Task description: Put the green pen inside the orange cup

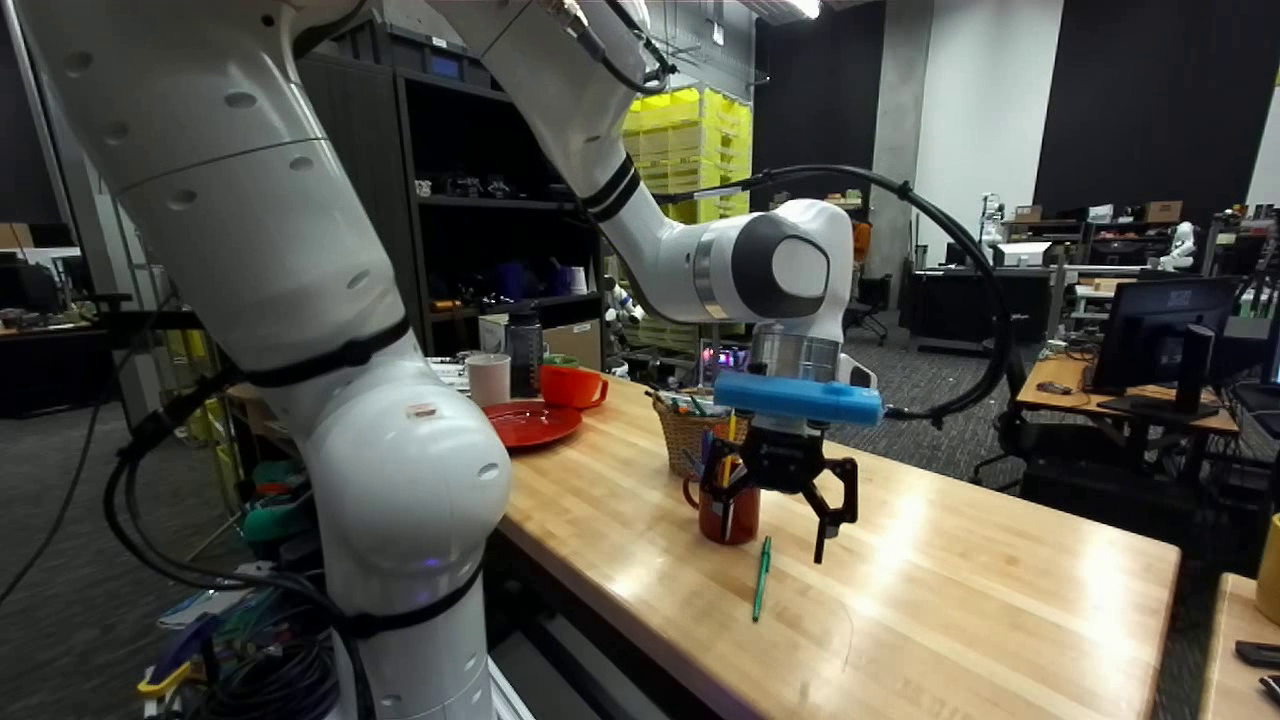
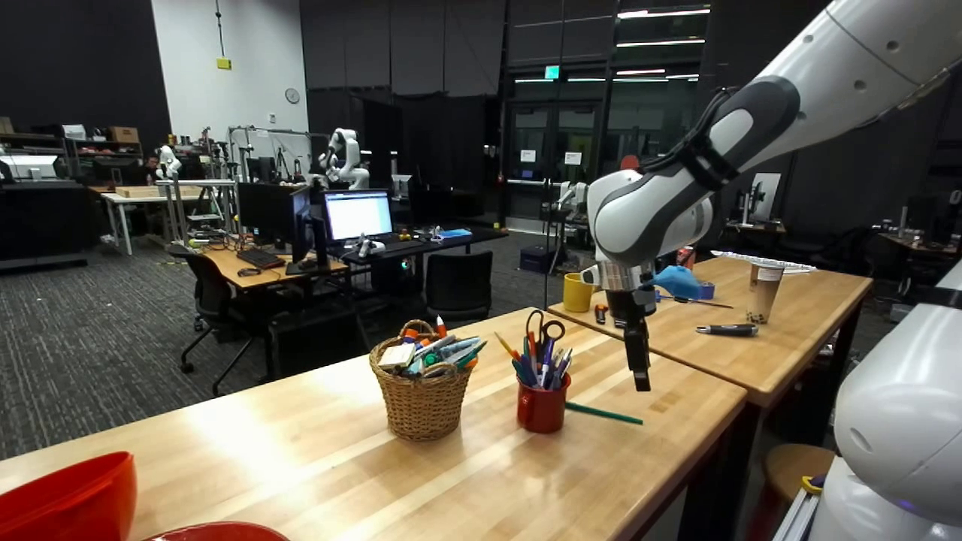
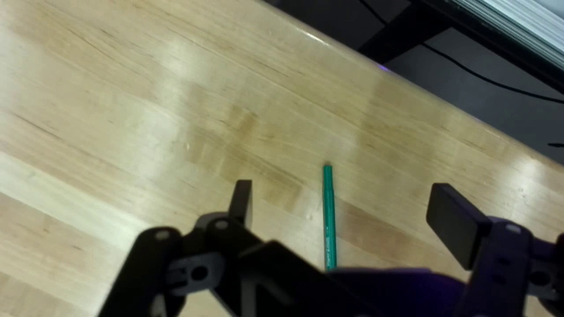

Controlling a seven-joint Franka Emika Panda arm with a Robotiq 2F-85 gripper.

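Observation:
The green pen lies flat on the wooden table, close to the orange cup. In an exterior view, the near end of the pen meets the outline of the cup. That cup stands upright with pens and scissors sticking out of its top. My gripper hangs open above the table, with one finger overlapping the cup in that view. In the wrist view, the pen appears between the widely parted fingers of the gripper, below them and untouched. The gripper body hides its lower part; the cup is out of view there.
A wicker basket full of pens and markers stands beside the cup. Farther along the table are a red plate, a wide red bowl and a white cup. The table edge runs near the pen.

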